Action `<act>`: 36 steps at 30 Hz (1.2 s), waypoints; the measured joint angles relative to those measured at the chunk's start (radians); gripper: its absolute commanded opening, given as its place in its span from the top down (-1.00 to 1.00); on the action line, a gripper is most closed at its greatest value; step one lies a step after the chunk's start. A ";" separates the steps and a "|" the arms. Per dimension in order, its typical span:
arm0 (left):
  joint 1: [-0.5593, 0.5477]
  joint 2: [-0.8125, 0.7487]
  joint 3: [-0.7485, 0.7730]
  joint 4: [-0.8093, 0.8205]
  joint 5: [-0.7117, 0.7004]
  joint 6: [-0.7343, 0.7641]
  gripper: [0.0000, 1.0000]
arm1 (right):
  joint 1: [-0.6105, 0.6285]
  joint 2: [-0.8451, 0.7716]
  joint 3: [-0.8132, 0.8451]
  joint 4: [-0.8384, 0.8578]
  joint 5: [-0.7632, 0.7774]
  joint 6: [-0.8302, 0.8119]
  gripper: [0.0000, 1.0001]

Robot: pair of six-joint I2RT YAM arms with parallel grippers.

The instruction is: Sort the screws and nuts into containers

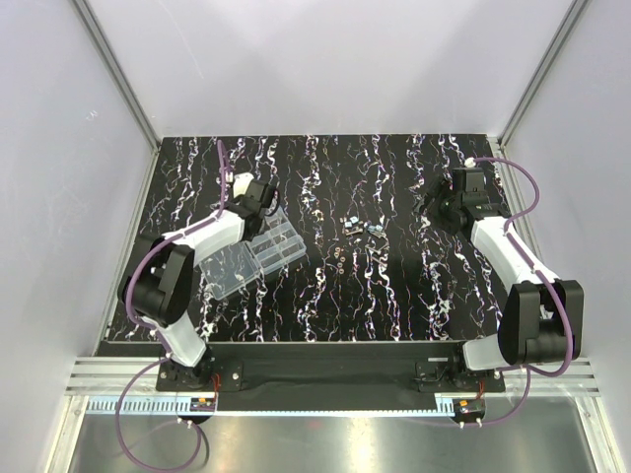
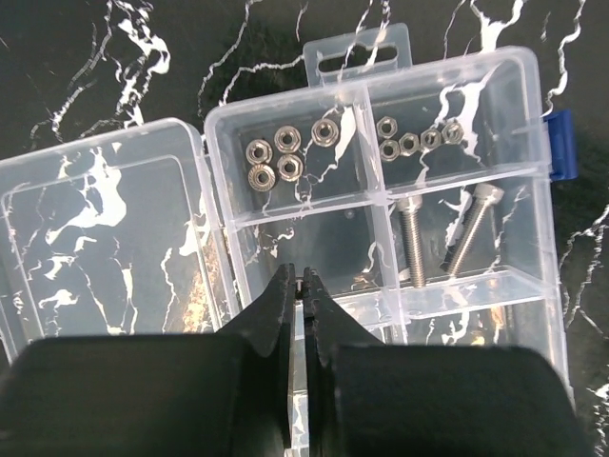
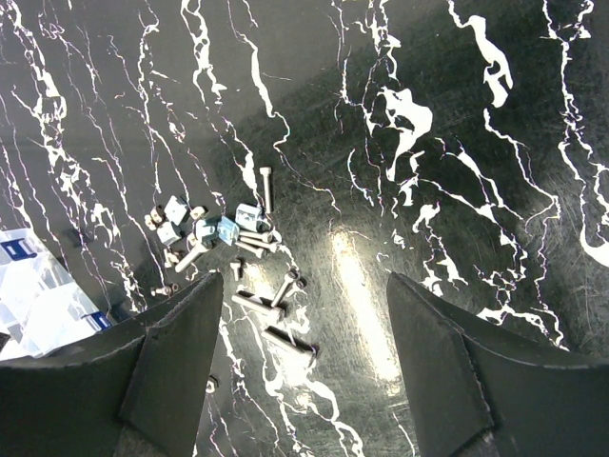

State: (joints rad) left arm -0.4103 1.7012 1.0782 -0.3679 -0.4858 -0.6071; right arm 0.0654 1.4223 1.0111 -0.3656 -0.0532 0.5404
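- Sorting is partly done, judging by the fill: the clear plastic organiser box lies open at the left of the black white-veined tabletop, with its flat clear hinged lid folded out beside it.
- Five flanged silvery nuts sit in the far-left compartment, five smaller plain nuts in the far-right one, and two long silvery screws in the compartment just nearer on the right.
- The left gripper hangs over the box's near-middle divider with its jaws pressed together. Whether a tiny part is pinched at the tips cannot be told, so this looks like either a drop-off or an empty pause.
- The right gripper hovers above bare table with its jaws spread wide and nothing between them.
- A loose heap of small screws, nuts and pale square pieces lies mid-table, well apart from the box, ahead and left of the right fingers.
- The next move probably calls for one arm to reach the heap and single out one piece. That needs a fine pinch, as the parts lie touching and crossed.
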 measured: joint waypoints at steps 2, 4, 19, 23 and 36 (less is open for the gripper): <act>0.000 0.008 0.000 0.001 0.000 0.000 0.64 | 0.000 0.000 0.000 -0.001 0.002 0.000 -0.54; 0.000 0.009 0.000 0.004 0.000 0.006 0.29 | 0.000 0.000 0.000 -0.005 0.003 0.000 -0.54; -0.274 0.003 0.210 -0.016 -0.024 0.104 -0.29 | 0.000 0.000 0.001 -0.040 0.016 0.001 -0.61; -0.360 0.054 0.293 0.034 0.033 0.139 -0.29 | 0.000 0.000 0.001 -0.048 0.019 0.003 -0.62; -0.370 0.327 0.330 0.060 0.159 0.246 -0.29 | 0.000 0.000 0.001 -0.074 0.063 0.003 -0.63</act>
State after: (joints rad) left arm -0.7807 2.0285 1.4078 -0.3080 -0.3264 -0.3614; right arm 0.0654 1.4223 1.0122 -0.4397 0.0101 0.5430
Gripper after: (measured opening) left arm 0.645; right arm 0.809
